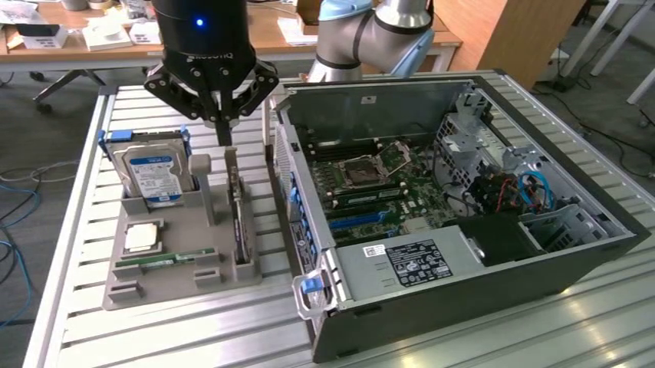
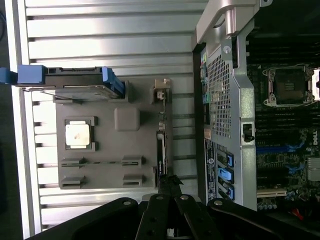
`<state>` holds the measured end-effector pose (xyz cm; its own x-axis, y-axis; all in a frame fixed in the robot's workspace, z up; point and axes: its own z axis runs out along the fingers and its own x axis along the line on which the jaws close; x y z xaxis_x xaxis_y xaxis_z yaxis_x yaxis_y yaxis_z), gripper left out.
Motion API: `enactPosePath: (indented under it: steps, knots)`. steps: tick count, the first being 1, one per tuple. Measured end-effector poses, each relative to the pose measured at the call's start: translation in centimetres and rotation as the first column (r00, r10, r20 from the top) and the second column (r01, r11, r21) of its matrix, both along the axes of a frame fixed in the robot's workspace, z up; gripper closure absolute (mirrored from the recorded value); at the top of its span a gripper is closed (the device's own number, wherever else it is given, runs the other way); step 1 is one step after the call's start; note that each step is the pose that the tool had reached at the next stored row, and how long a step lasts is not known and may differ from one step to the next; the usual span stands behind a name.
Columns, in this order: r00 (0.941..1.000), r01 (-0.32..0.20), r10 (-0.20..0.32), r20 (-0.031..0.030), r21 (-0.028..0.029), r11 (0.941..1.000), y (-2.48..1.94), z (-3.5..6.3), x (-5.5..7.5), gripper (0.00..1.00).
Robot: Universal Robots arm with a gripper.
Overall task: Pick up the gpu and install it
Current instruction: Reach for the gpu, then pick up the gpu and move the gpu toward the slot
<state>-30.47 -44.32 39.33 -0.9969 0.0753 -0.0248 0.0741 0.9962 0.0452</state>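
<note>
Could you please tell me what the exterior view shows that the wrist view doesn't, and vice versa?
Exterior view: the labelled power supply and blue cables. Wrist view: the tray from straight above and the outer face of the perforated rear panel. Both: the hard drive, the gpu standing on edge in the tray, and the gripper, jaws shut, over one end of it.

Closed gripper [image 2: 172, 181] by the end of the gpu [image 2: 160, 152] in its gray holder [image 2: 107, 145].
</note>
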Motion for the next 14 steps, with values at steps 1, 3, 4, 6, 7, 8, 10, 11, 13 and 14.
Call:
enactPosePath:
  steps: [1, 3, 4, 6, 7, 8, 10, 11, 13, 14]
  knots:
    - [1.0000, 0.000, 0.000, 0.0000, 0.0000, 1.0000, 0.00, 0.00, 0.00, 0.89]
    - [1.0000, 0.000, 0.000, 0.0000, 0.0000, 1.0000, 0.00, 0.00, 0.00, 0.89]
    - [1.0000, 0.000, 0.000, 0.0000, 0.0000, 1.0000, -0.01, 0.00, 0.00, 0.89]
    - [1.0000, 0.000, 0.000, 0.0000, 0.0000, 1.0000, 0.00, 0.00, 0.00, 0.89]
    - [1.0000, 0.000, 0.000, 0.0000, 0.0000, 1.0000, 0.00, 0.00, 0.00, 0.89]
    - [1.0000, 0.000, 0.000, 0.0000, 0.0000, 1.0000, -0.01, 0.00, 0.00, 0.89]
    - [1.0000, 0.000, 0.000, 0.0000, 0.0000, 1.0000, -0.01, 0.00, 0.00, 0.89]
    - [1.0000, 0.000, 0.000, -0.0001, 0.0000, 1.0000, 0.00, 0.00, 0.00, 0.89]
    - [1.0000, 0.000, 0.000, -0.0001, -0.0001, 1.0000, -0.01, 0.00, 0.00, 0.89]
    - [1.0000, 0.000, 0.000, 0.0000, 0.0000, 1.0000, 0.00, 0.00, 0.00, 0.89]
